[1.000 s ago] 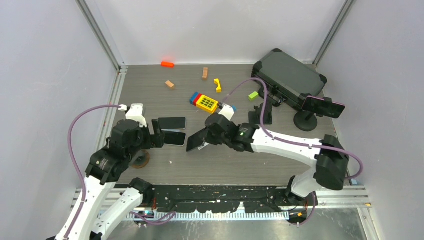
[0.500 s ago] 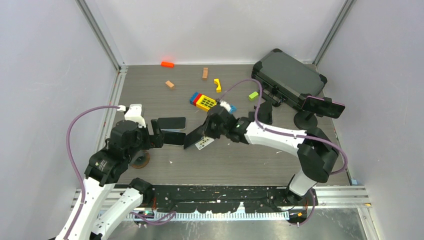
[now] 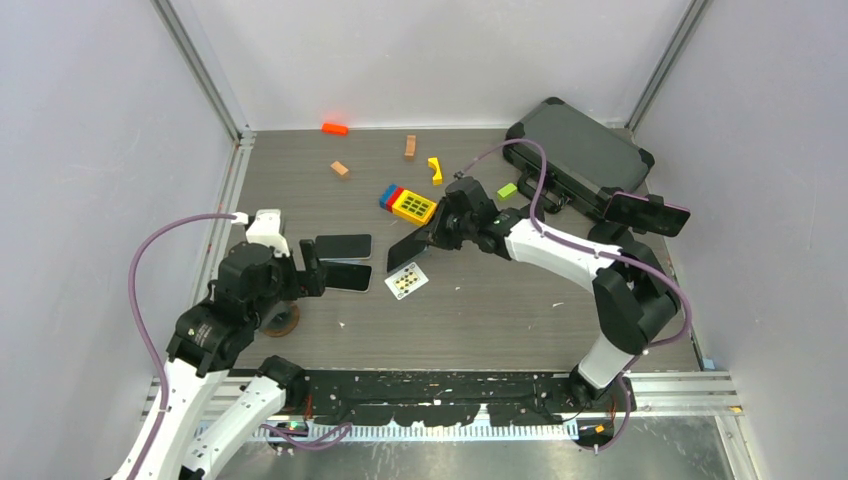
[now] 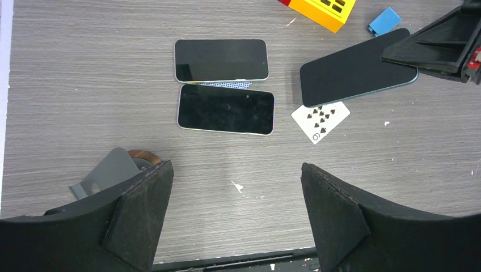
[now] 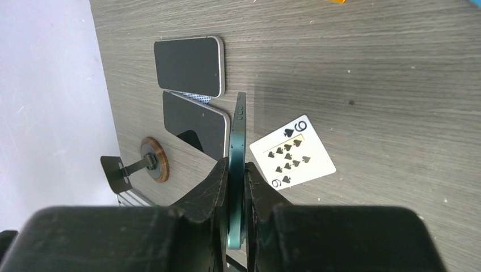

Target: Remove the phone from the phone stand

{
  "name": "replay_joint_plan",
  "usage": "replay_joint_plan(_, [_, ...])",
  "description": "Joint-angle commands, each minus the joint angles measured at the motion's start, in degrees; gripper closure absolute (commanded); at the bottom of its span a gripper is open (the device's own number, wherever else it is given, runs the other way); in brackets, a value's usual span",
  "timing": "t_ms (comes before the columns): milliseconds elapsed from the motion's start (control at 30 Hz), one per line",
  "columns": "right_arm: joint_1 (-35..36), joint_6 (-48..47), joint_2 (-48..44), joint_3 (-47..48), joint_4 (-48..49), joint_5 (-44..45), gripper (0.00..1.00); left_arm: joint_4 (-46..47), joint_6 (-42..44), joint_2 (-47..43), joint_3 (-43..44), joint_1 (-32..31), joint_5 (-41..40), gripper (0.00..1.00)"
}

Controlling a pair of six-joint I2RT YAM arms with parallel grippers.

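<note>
Two handsets lie flat at left centre of the top view, the upper handset [image 3: 343,246] just beside the lower handset [image 3: 348,276]. Near them hovers the left tool [image 4: 236,175], fingers spread wide and holding nothing, with an empty stand [image 3: 281,320] at lower left. At centre, the right tool [image 3: 440,235] pinches a dark phone [image 3: 410,248] by its edge, tilted above a playing card [image 3: 406,282]. The lift-off looks done; next it needs lowering onto bare worktop [image 3: 500,310] and releasing. Far right, a second phone [image 3: 648,213] sits mounted.
</note>
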Motion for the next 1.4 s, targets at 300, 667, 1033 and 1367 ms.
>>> replay_joint_plan(300, [-4.1, -1.0, 8.5, 8.5, 4.6, -3.4, 0.97, 2.3, -0.6, -0.3, -0.1, -0.3, -1.1, 0.14])
replay_joint_plan(667, [-4.1, -1.9, 13.2, 6.9, 8.0, -5.1, 0.8, 2.4, -0.4, 0.0, -0.2, -0.3, -0.6, 0.14])
replay_joint_plan(1033, [-4.1, -5.5, 17.0, 5.0, 10.4, -8.2, 0.72, 2.4, -0.3, -0.1, -0.2, -0.3, -0.3, 0.13])
replay_joint_plan(1367, [-4.5, -5.9, 18.6, 3.9, 10.4, -5.1, 0.46, 2.3, -0.3, 0.1, -0.2, -0.3, -0.4, 0.13])
